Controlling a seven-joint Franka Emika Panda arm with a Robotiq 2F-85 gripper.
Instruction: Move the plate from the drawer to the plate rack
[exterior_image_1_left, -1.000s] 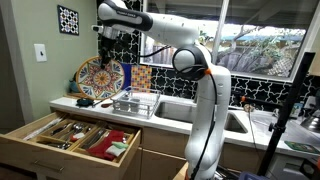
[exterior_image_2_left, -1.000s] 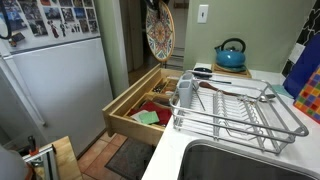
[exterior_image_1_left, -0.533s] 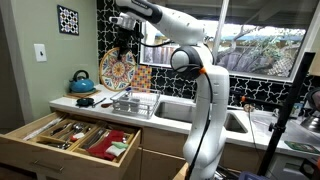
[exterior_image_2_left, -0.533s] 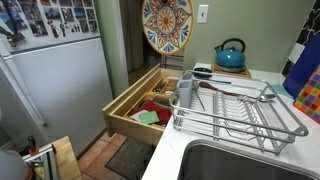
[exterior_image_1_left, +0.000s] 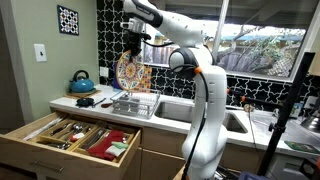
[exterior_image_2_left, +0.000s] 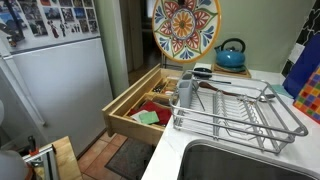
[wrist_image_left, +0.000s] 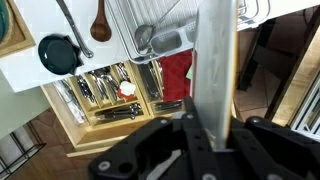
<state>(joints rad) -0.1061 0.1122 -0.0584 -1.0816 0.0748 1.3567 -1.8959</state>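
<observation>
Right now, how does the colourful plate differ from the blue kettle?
The plate hangs upright in the air, clamped by the gripper; the kettle stands on the counter. The plate is flat, with a multicoloured floral pattern; the kettle is bulbous, plain teal, with a dark handle. Both are round kitchenware.

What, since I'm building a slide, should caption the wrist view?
Looking down: the gripper clamps the plate edge-on, with the open drawer and plate rack below.
</observation>
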